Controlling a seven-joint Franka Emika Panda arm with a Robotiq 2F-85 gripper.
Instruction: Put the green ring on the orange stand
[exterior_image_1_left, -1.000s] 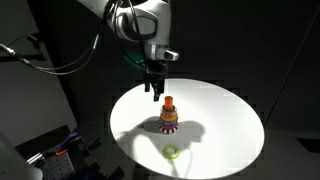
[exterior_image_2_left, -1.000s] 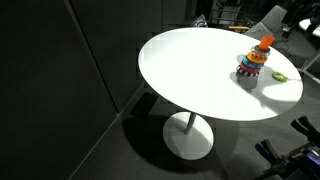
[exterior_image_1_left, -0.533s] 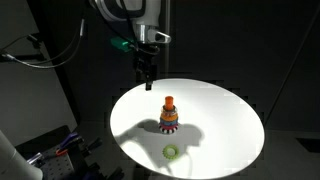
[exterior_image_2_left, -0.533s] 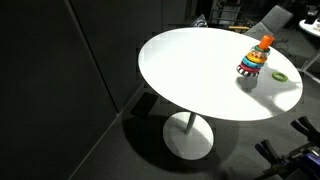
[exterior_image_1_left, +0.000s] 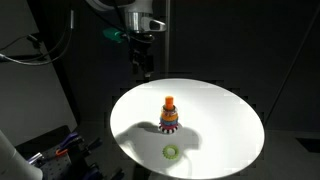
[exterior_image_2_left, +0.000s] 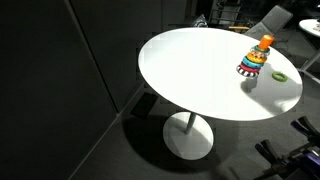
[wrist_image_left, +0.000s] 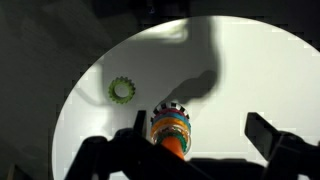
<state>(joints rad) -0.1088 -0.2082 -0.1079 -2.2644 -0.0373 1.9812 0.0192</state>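
Note:
The orange stand (exterior_image_1_left: 169, 113) is upright near the middle of the round white table (exterior_image_1_left: 230, 120); it also shows in an exterior view (exterior_image_2_left: 256, 60) and the wrist view (wrist_image_left: 172, 132). In the wrist view a thin green ring (wrist_image_left: 171, 114) sits in the stack round the peg. A lighter yellow-green ring (exterior_image_1_left: 172, 152) lies flat on the table, apart from the stand, and shows in the wrist view (wrist_image_left: 122, 90) too. My gripper (exterior_image_1_left: 143, 66) hangs high above the stand, open and empty. Its fingers (wrist_image_left: 200, 135) are wide apart.
The table (exterior_image_2_left: 190, 70) stands on a single pedestal (exterior_image_2_left: 188, 135) in a dark room. Cables and clutter (exterior_image_1_left: 55, 145) lie beside it. A chair (exterior_image_2_left: 272, 18) stands beyond the table's edge.
My gripper has risen from just above the stand and moved slightly to one side. The stand and the loose ring have not moved.

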